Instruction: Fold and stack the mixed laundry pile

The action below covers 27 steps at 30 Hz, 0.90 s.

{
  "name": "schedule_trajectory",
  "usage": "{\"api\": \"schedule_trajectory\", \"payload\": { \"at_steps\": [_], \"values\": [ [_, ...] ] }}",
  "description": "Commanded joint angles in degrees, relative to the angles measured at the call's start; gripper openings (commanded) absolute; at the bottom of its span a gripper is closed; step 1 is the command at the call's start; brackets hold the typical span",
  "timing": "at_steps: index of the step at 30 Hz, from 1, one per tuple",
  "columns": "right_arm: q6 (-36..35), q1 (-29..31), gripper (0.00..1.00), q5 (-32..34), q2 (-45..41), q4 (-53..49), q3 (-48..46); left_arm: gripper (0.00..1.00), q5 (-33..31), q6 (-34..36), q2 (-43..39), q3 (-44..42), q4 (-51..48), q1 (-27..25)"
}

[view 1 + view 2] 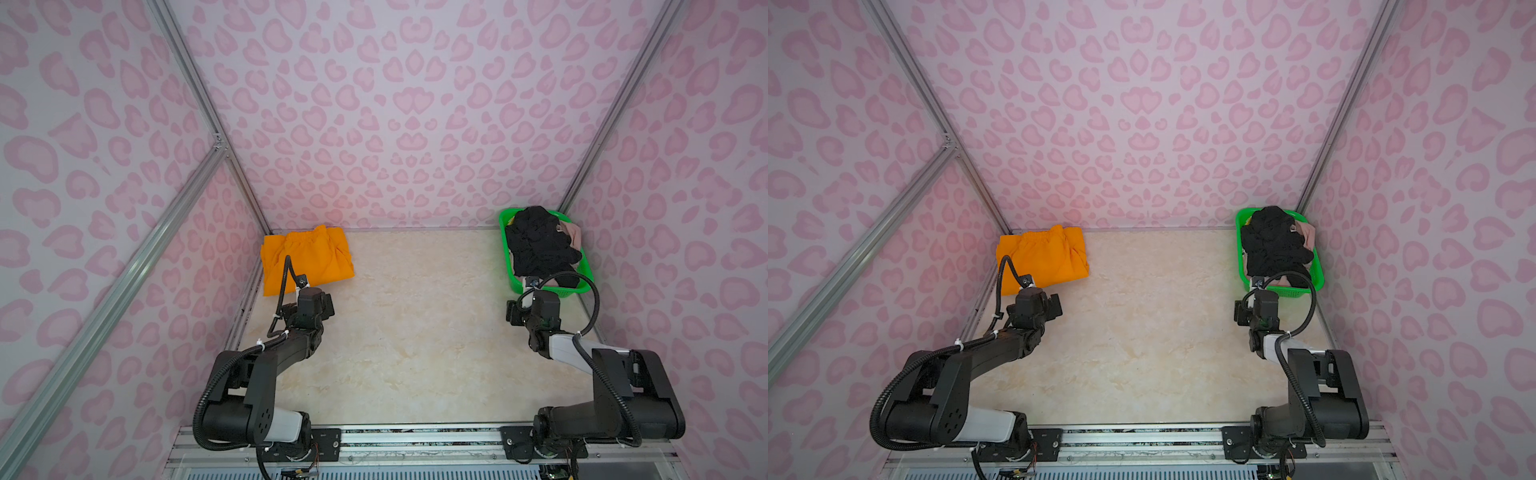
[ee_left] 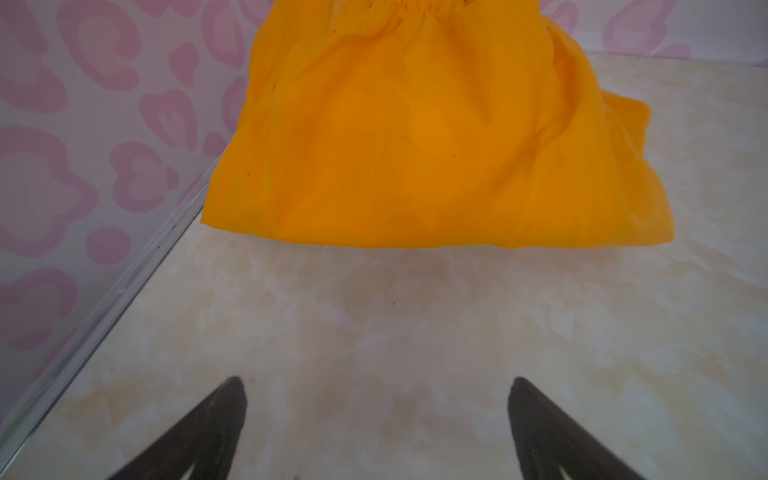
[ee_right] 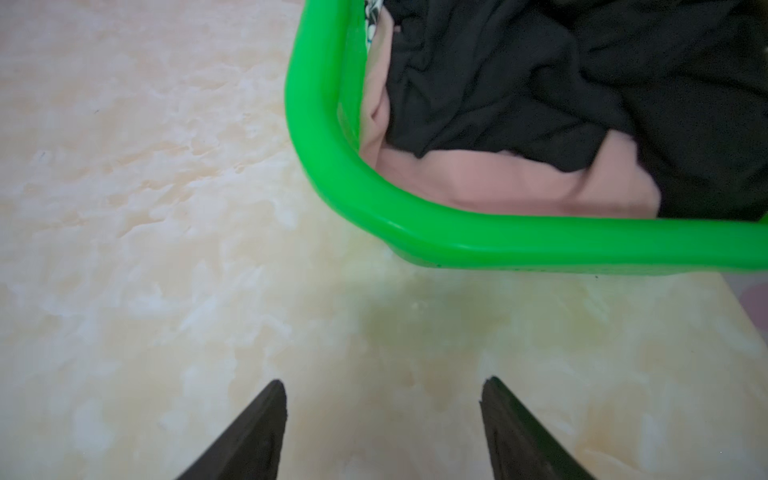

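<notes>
Roughly, by size. The table (image 1: 415,332) was seen mostly bare. The green basket (image 1: 503,226) was set in the far right corner, with the unfolded clothes heaped in it. The orange shorts (image 1: 305,257) were laid folded flat in the far left corner, close against the side wall, waistband toward the back wall. The black piece (image 1: 538,245) was bunched uppermost in the basket. The pink piece (image 3: 498,183) was tucked under it along the near rim.

All pieces were judged light, limp and not fragile, with no stiffness to lean on. A pinch on a raised fold or a free edge is advised, black piece first. Snagging on the basket wall should be allowed for.

The left gripper (image 2: 377,380) was held with jaws wide apart and empty, over bare table just short of the shorts' near hem. The right gripper (image 3: 385,380) was held with jaws apart and empty, short of the basket's near rim, with no cloth touched.
</notes>
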Motion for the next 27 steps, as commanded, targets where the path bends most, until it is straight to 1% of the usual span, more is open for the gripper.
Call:
{"api": "schedule_trajectory", "payload": {
  "at_steps": [1,2,5,6,8,9,10,11,12,14,15,16,18,19,25,27],
  "values": [
    [1.1,-0.7,0.77,-1.2,2.0,12.7,-1.0,1.0,4.0,3.0,1.4,-0.1,9.6,1.8],
    [0.7,-0.7,0.77,-2.0,3.4,17.0,-2.0,1.0,5.1,2.5,2.2,-0.4,11.2,3.1],
    [0.0,-0.7,0.78,-3.7,3.0,15.9,-1.8,0.99,8.6,-0.5,5.5,-3.1,19.3,6.4],
    [-0.5,-0.6,0.78,-4.5,3.3,17.4,-2.4,0.99,10.1,-1.3,5.6,-4.2,20.3,7.6],
    [-2.0,-0.6,0.78,-7.1,4.1,21.2,-3.8,0.98,10.7,-2.2,7.0,-6.7,27.2,8.3],
    [-2.9,-0.2,0.78,-7.6,5.2,24.3,-5.0,0.98,11.3,-2.1,6.0,-6.2,24.8,8.4],
    [-3.7,0.4,0.78,-7.6,6.4,26.3,-5.9,0.98,12.0,-1.8,6.3,-5.9,24.6,8.4],
    [-3.8,1.0,0.79,-6.3,8.6,30.6,-6.7,0.98,12.6,-1.5,7.1,-5.4,24.6,8.6],
    [-3.3,1.0,0.79,-6.2,9.1,31.8,-6.7,0.98,12.7,-1.5,6.5,-5.1,22.9,8.5],
    [-3.6,0.9,0.79,-5.7,6.9,23.0,-4.1,0.98,12.7,-1.6,7.2,-5.0,23.8,8.6],
    [-3.9,1.5,0.81,-4.5,7.0,21.5,-3.4,0.98,12.7,-1.6,6.8,-4.7,22.7,8.6],
    [-4.2,2.1,0.83,-3.3,7.5,22.1,-3.3,0.98,12.7,-1.6,6.9,-4.8,22.8,8.5],
    [-4.4,3.1,0.9,-1.2,8.8,25.3,-3.8,0.98,12.7,-1.6,7.0,-4.8,23.1,8.6],
    [-4.6,3.1,1.0,-1.2,8.1,23.4,-3.5,0.98,12.7,-1.6,6.8,-4.9,22.9,8.5],
    [-4.9,3.5,1.0,-0.9,8.3,25.3,-4.2,0.97,12.4,-1.2,6.7,-5.2,23.6,8.4],
    [-5.5,3.5,1.0,-2.3,8.4,24.8,-3.8,0.98,12.3,-1.1,6.7,-5.3,23.6,8.4]
  ]
}}
